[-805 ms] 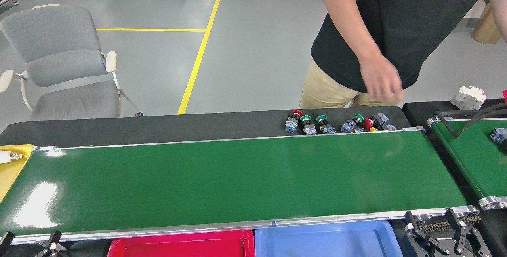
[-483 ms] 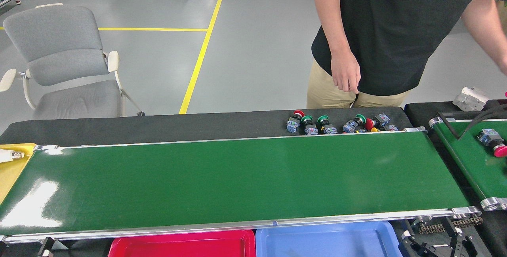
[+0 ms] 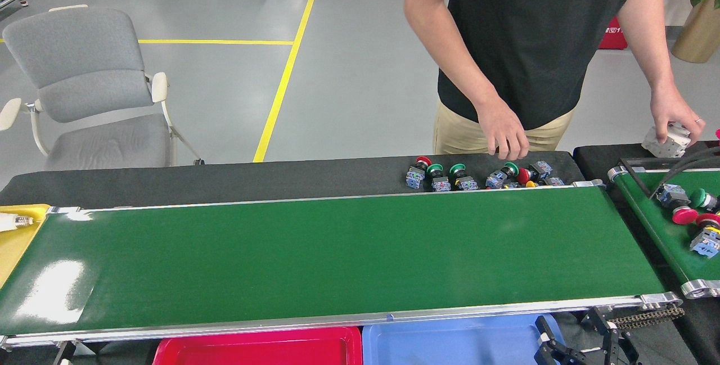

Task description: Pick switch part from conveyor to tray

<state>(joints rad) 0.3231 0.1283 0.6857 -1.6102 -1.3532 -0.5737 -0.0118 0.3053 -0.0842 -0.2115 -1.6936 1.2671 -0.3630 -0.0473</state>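
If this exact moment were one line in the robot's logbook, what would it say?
conveyor: no parts on it | switch parts: behind far rail | red tray, blue tray: visible parts bare | right hand: low, state unclear | left hand: only a fingertip in view

Person point(image 3: 523, 44): head and shoulders cut off by the top edge, beyond the conveyor point(image 3: 337, 258).
Red tray point(image 3: 259, 348) and blue tray point(image 3: 450, 345), in front of the conveyor: near halves cut by the bottom edge.
Right gripper point(image 3: 554, 348), at the conveyor's front right corner: only dark tips show; finger spacing unclear.
Yellow tray point(image 3: 14, 238), at the conveyor's left end: cropped.

A grey floor point(image 3: 360, 72) with yellow lines point(image 3: 284, 72); left of the lines, a grey chair point(image 3: 84, 89); far right, a potted plant point(image 3: 697, 10).
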